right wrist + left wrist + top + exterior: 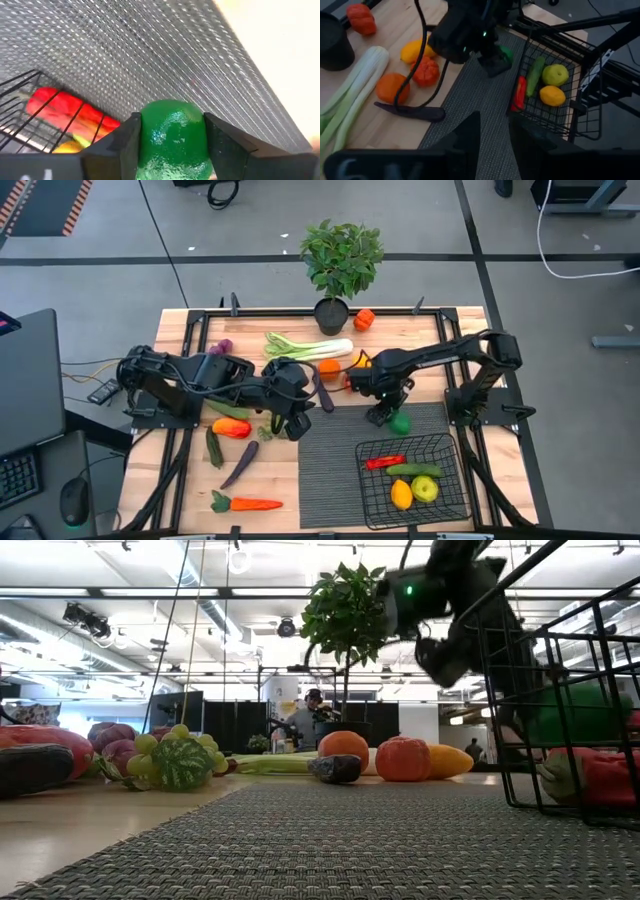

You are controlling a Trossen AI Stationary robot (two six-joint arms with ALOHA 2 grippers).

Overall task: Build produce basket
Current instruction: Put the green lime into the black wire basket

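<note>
- The basket (443, 498) stood on the mat (330, 480), at the bench's (180, 335) front right.
- A lemon (401, 494) lay inside it.
- A carrot (247, 503) lay left of the mat.
- The plant (340, 265) stood at the back edge.

One camera hangs over me and looks straight down on the whole table, basket (415, 478) included. Another sits at tabletop level on the ribbed mat (330, 840), facing across it with the basket (560, 710) close by. My left wrist camera looks over the mat toward the basket (555, 85); my right wrist camera sits very near the mat (150, 55), beside the basket (25, 97)
</note>
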